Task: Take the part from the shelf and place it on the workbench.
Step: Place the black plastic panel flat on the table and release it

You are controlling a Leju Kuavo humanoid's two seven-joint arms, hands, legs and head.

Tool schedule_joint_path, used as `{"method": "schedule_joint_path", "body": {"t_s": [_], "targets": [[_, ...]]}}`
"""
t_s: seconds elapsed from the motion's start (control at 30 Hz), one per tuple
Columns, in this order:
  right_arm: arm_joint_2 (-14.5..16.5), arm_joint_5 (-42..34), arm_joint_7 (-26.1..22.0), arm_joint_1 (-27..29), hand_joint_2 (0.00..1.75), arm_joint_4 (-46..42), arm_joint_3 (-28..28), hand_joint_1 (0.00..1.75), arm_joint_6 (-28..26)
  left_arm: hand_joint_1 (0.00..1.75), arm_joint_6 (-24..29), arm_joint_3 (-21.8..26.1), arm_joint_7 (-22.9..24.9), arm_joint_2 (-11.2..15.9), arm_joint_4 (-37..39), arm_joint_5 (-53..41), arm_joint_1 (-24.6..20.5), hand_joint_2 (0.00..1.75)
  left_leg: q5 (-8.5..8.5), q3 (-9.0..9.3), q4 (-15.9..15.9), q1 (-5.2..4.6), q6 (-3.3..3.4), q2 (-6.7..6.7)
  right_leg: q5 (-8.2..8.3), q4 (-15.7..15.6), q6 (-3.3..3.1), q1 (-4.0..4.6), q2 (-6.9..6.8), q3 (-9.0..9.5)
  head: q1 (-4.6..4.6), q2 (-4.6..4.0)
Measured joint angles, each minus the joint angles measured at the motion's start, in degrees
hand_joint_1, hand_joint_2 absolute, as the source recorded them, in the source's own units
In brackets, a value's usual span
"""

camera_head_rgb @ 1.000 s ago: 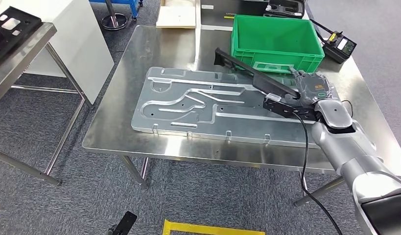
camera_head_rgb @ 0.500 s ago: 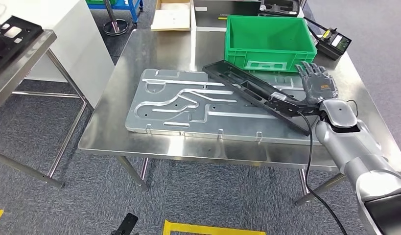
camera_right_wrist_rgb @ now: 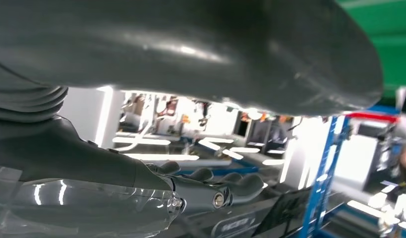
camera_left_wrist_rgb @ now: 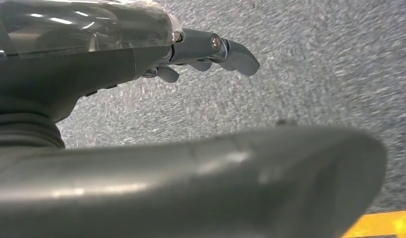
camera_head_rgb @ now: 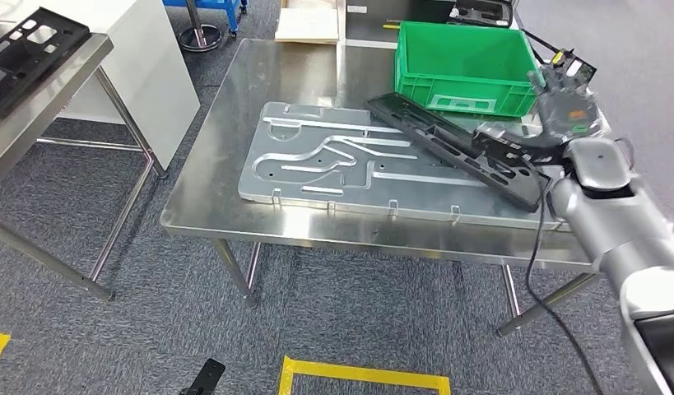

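Long black part (camera_head_rgb: pixel 457 150) lies across the grey plate (camera_head_rgb: pixel 333 160) on the bench (camera_head_rgb: pixel 234 132); right hand (camera_head_rgb: pixel 566 111) at 3 o'clock, fingers spread, released. Left hand (camera_left_wrist_rgb: pixel 210 49) loosely open, holding nothing.

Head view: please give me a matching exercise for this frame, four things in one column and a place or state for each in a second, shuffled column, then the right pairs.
Things:
1. long black part
2. green crate
3. grey metal plate
4. right hand

Places or states:
A. stands at the far side of the steel workbench
B. lies flat on the workbench, grooves facing up
C. rests slanted across the plate's right end
D. fingers spread, raised beside the part's near end

Pairs: 1-C, 2-A, 3-B, 4-D
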Motion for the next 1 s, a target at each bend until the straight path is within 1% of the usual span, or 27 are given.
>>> {"method": "schedule_joint_path", "body": {"t_s": [0.03, 0.07, 0.1, 0.13, 0.2, 0.23, 0.27, 0.33, 0.37, 0.4, 0.43, 0.47, 0.5, 0.53, 0.57, 0.6, 0.63, 0.67, 0.7, 0.73, 0.77, 0.8, 0.83, 0.87, 0.9, 0.93, 1.0], "targets": [[-0.6, 0.2, 0.0, -0.3, 0.0, -0.1, -0.2, 0.0, -0.1, 0.0, 0.0, 0.0, 0.0, 0.0, 0.0, 0.0, 0.1, 0.0, 0.47, -0.65, 0.1, -0.07, 0.05, 0.0, -1.08, 2.8, 0.03, 0.09, 0.01, -0.29, 0.0, 0.0], [-1.2, 0.5, -0.1, -0.6, 0.0, -0.3, -0.4, 0.0, -0.2, 0.0, 0.0, 0.0, 0.0, 0.0, 0.0, 0.0, 0.1, 0.0, 0.92, -1.3, 0.1, -0.13, 0.05, 0.0, -0.98, 3.6, -0.04, 0.17, 0.01, 0.38, 0.0, 0.0], [-1.9, 0.8, -0.1, -0.9, 0.0, -0.5, -0.7, 0.0, -0.4, 0.0, 0.1, 0.0, 0.0, -0.1, 0.0, 0.0, 0.1, 0.0, 1.36, -1.9, 0.2, -0.2, 0.02, -0.03, 0.01, 2.2, -0.24, 0.24, 0.01, 2.14, 0.01, 0.0], [-2.6, 1.2, -0.1, -1.4, 0.0, -0.8, -0.9, 0.0, -0.6, 0.0, 0.1, 0.1, 0.0, -0.1, 0.0, 0.1, 0.1, 0.0, 1.78, -2.45, 0.2, -0.28, -0.05, -0.05, 1.27, -1.0, -0.56, 0.34, 0.02, 4.82, 0.01, 0.0], [-4.0, 1.8, -0.3, -3.0, 0.0, -1.6, -1.2, 0.0, -0.9, 0.0, 0.2, 0.1, 0.0, -0.2, 0.0, 0.4, 0.1, 0.0, 2.62, -3.33, 0.3, -0.5, -0.36, -0.07, 2.24, -9.2, -1.43, 0.74, 0.0, 10.69, -0.01, 0.0], [-4.6, 2.0, -0.4, -3.8, 0.0, -2.0, -1.4, 0.0, -1.0, 0.0, 0.3, 0.1, 0.0, -0.3, 0.0, 0.5, 0.2, 0.0, 3.07, -3.54, 0.3, -0.54, -0.63, -0.07, 2.33, -11.9, -1.78, 1.01, -0.01, 12.4, -0.02, 0.0], [-5.2, 2.2, -0.6, -4.5, 0.0, -2.2, -1.6, 0.0, -1.0, 0.0, 0.3, 0.2, 0.0, -0.3, 0.0, 0.6, 0.2, 0.0, 3.54, -3.66, 0.1, -0.49, -0.95, -0.05, 2.28, -13.4, -2.06, 1.28, -0.04, 13.19, -0.03, 0.0], [-5.9, 2.4, -0.7, -5.1, 0.0, -2.5, -1.8, 0.0, -1.1, 0.0, 0.4, 0.3, 0.0, -0.4, 0.0, 0.8, 0.4, 0.0, 4.37, -3.83, -0.3, -0.41, -1.65, -0.06, 3.33, -14.2, -2.63, 1.32, -0.17, 12.87, -0.02, 0.0], [-6.1, 2.6, -0.7, -5.3, 0.0, -2.6, -1.9, 0.0, -1.3, 0.0, 0.5, 0.4, -0.1, -0.4, 0.0, 0.9, 0.5, 0.0, 3.85, -4.2, 0.0, -0.41, -1.98, -0.04, 3.94, -14.6, -3.03, 1.16, -0.27, 12.59, -0.02, 0.0], [-6.4, 2.8, -0.9, -5.4, 0.0, -2.9, -2.0, 0.0, -1.5, 0.0, 0.6, 0.5, -0.2, -0.4, 0.0, 1.1, 0.6, 0.0, 2.23, -4.83, 1.2, -0.43, -2.3, -0.03, 4.66, -15.0, -3.46, 0.94, -0.39, 12.1, -0.03, 0.0], [-6.7, 2.9, -1.1, -5.5, 0.0, -3.2, -2.1, 0.0, -1.7, 0.0, 0.8, 0.6, -0.4, -0.4, 0.0, 1.3, 0.7, 0.0, -0.36, -5.68, 3.6, -0.38, -2.59, 0.01, 5.39, -15.2, -3.75, 0.74, -0.5, 11.51, -0.03, 0.0], [-7.2, 2.9, -1.4, -5.6, 0.0, -3.5, -2.3, 0.0, -2.0, 0.0, 0.8, 0.8, -0.5, -0.4, 0.0, 1.4, 0.7, 0.0, -3.44, -6.6, 7.0, -0.26, -2.91, 0.04, 6.02, -15.3, -3.91, 0.76, -0.58, 10.77, -0.04, 0.0], [-7.8, 2.9, -1.7, -5.6, 0.0, -3.9, -2.5, 0.0, -2.2, 0.0, 0.9, 0.9, -0.7, -0.4, 0.0, 1.5, 0.8, 0.0, -5.96, -7.39, 11.0, -0.12, -3.17, 0.05, 6.62, -15.2, -3.95, 0.77, -0.66, 9.99, -0.04, 0.0], [-8.4, 2.9, -1.9, -5.6, 0.0, -4.2, -2.7, 0.0, -2.3, 0.0, 0.9, 0.9, -0.7, -0.4, 0.0, 1.6, 0.9, 0.0, -7.17, -7.74, 14.3, 0.01, -3.41, 0.07, 7.22, -15.1, -3.88, 0.78, -0.72, 9.18, -0.03, 0.0], [-8.9, 2.9, -2.1, -5.6, 0.0, -4.3, -2.7, 0.0, -2.4, 0.0, 0.9, 0.9, -0.7, -0.4, 0.0, 1.6, 0.9, 0.0, -7.0, -7.44, 16.3, 0.1, -3.58, 0.08, 7.82, -14.9, -3.79, 0.77, -0.77, 8.32, -0.03, 0.0], [-9.3, 2.9, -2.2, -5.6, 0.0, -4.5, -2.8, 0.0, -2.4, 0.0, 0.9, 1.0, -0.8, -0.4, 0.0, 1.6, 1.0, 0.0, -5.71, -6.24, 16.3, 0.17, -3.68, 0.09, 8.4, -14.7, -3.66, 0.75, -0.78, 7.41, -0.03, 0.0], [-9.6, 2.9, -2.2, -5.6, 0.0, -4.7, -2.9, 0.0, -2.4, 0.0, 0.9, 1.0, -0.8, -0.4, 0.0, 1.7, 1.0, 0.0, -4.12, -4.11, 14.4, 0.21, -3.67, 0.1, 8.95, -14.5, -3.5, 0.72, -0.76, 6.53, -0.03, 0.0], [-9.9, 2.9, -2.3, -5.6, 0.0, -4.9, -3.0, 0.0, -2.4, 0.0, 0.9, 1.0, -0.8, -0.4, 0.0, 1.7, 1.0, 0.0, -3.4, -1.18, 10.8, 0.23, -3.54, 0.11, 9.46, -14.2, -3.28, 0.7, -0.73, 5.78, -0.03, 0.0], [-10.3, 2.9, -2.4, -5.6, 0.0, -5.2, -3.2, 0.0, -2.5, 0.0, 0.9, 1.0, -0.8, -0.4, 0.0, 1.7, 0.9, 0.0, -3.62, 2.03, 6.4, 0.13, -3.27, 0.1, 9.9, -14.0, -3.0, 0.72, -0.67, 5.17, -0.03, 0.0], [-10.6, 2.8, -2.4, -5.6, 0.0, -5.5, -3.4, 0.0, -2.8, 0.0, 0.9, 1.0, -0.8, -0.4, 0.0, 1.7, 0.8, 0.0, -4.27, 4.37, 2.9, -0.03, -2.87, 0.07, 10.38, -13.9, -2.65, 0.74, -0.65, 4.84, -0.03, 0.0], [-11.0, 2.7, -2.5, -5.5, 0.0, -5.8, -3.7, 0.0, -3.3, 0.0, 1.0, 1.1, -0.9, -0.3, 0.0, 1.7, 0.7, 0.0, -5.03, 5.83, 0.6, -0.25, -2.44, 0.03, 10.86, -13.9, -2.24, 0.77, -0.68, 4.66, -0.04, 0.0], [-11.6, 2.3, -2.7, -5.4, 0.0, -6.2, -4.0, 0.0, -4.0, 0.0, 1.0, 1.1, -1.0, -0.3, 0.0, 1.7, 0.7, 0.0, -5.14, 6.22, -0.4, -0.51, -1.98, -0.07, 11.37, -14.0, -1.82, 0.76, -0.77, 4.58, -0.05, 0.0], [-12.4, 1.6, -3.1, -4.8, 0.0, -6.7, -4.4, 0.0, -5.1, 0.0, 1.0, 1.2, -1.1, -0.3, 0.0, 1.7, 0.7, 0.0, -4.61, 5.74, -0.5, -0.47, -1.43, -0.16, 11.86, -14.2, -1.43, 0.7, -0.88, 4.53, -0.1, 0.0], [-13.5, 0.5, -3.7, -3.9, 0.0, -7.4, -5.0, 0.0, -6.5, 0.0, 1.0, 1.2, -1.2, -0.3, 0.0, 1.7, 0.7, 0.0, -3.94, 5.35, -0.7, -0.36, -0.93, -0.18, 11.6, -14.2, -1.07, 0.62, -0.84, 4.29, -0.13, 0.0], [-14.9, -0.9, -4.3, -2.5, 0.0, -8.2, -5.9, 0.0, -8.1, 0.0, 1.0, 1.3, -1.2, -0.3, 0.0, 1.7, 0.8, 0.0, -3.16, 4.75, -0.9, -0.18, -0.33, -0.24, 10.34, -13.4, -0.74, 0.53, -0.72, 3.89, -0.12, 0.0], [-16.4, -2.4, -4.9, -0.6, 0.0, -9.3, -7.1, 0.0, -10.0, 0.0, 1.0, 1.3, -1.3, -0.3, 0.0, 1.6, 0.8, 0.0, -2.29, 4.01, -1.1, 0.01, 0.14, -0.29, 8.0, -11.5, -0.41, 0.46, -0.52, 3.2, -0.11, 0.0], [-19.4, -4.9, -5.6, 4.9, 0.0, -12.4, -10.2, 0.0, -13.3, 0.0, 1.0, 1.4, -1.5, -0.3, 0.0, 1.5, 1.0, 0.0, -0.81, 2.39, -1.2, -0.04, 0.65, -0.51, 2.16, -4.7, 0.17, 0.37, -0.17, 1.45, -0.07, 0.0]]}}
